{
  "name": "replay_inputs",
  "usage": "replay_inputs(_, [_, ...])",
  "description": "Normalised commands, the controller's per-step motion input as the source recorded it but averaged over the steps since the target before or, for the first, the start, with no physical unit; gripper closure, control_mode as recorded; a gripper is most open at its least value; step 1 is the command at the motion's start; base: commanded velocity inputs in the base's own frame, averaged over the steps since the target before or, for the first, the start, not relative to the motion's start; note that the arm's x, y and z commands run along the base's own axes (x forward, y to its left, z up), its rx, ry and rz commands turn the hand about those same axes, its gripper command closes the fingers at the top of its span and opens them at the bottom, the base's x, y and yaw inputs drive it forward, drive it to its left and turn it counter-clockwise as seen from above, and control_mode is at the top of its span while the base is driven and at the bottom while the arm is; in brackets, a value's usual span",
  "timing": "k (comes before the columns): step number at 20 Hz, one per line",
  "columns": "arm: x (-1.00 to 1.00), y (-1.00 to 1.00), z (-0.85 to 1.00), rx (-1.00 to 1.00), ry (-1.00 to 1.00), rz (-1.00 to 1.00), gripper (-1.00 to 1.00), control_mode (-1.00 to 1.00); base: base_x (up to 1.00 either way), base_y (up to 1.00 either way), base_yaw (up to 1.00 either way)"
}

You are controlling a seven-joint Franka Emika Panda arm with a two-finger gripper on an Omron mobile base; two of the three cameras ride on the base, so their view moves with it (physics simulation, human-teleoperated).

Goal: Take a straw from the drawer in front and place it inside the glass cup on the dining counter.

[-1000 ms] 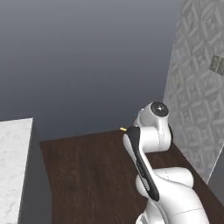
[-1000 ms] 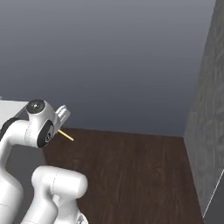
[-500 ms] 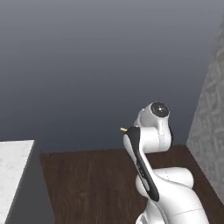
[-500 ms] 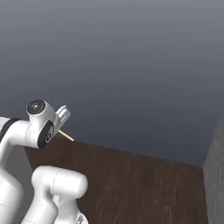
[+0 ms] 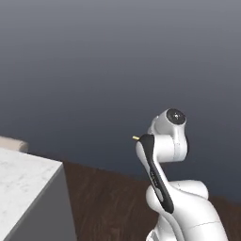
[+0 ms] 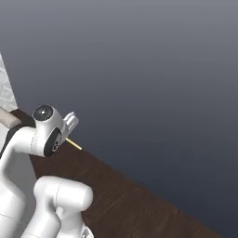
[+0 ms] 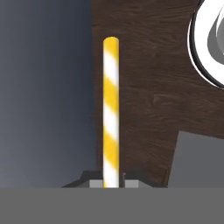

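Clamped together on the base of the yellow-and-white striped straw (image 7: 110, 109), the jaws are holding it out over the dark wooden floor (image 7: 148, 87), beside the white marble table (image 5: 23, 188) corner.

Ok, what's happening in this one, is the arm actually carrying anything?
Yes. The gripper is shut on the straw, a yellow-and-white striped one that sticks straight out from between the fingers in the hand view. From the base views its tip pokes out past the arm's wrist, above a dark wooden floor. A corner of the white marble dining counter shows at the lower left of the left base view. The straw is in hand but not yet placed in a glass cup.
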Motion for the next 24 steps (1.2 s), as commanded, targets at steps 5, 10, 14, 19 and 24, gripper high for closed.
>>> replay_inputs(5, [0.00, 0.00, 0.00, 0.00, 0.00, 0.00, 1.00, 1.00, 0.56, -0.70, 0.66])
replay_inputs(10, [0.00, 0.00, 0.00, 0.00, 0.00, 0.00, 1.00, 1.00, 0.41, -0.77, 0.64])
replay_inputs(14, [0.00, 0.00, 0.00, 0.00, 0.00, 0.00, 1.00, 1.00, 0.35, -0.80, 0.63])
replay_inputs(19, [0.00, 0.00, 0.00, 0.00, 0.00, 0.00, 1.00, 1.00, 0.39, -0.80, 0.58])
replay_inputs(24, [0.00, 0.00, 0.00, 0.00, 0.00, 0.00, 1.00, 1.00, 0.62, -0.32, 0.37])
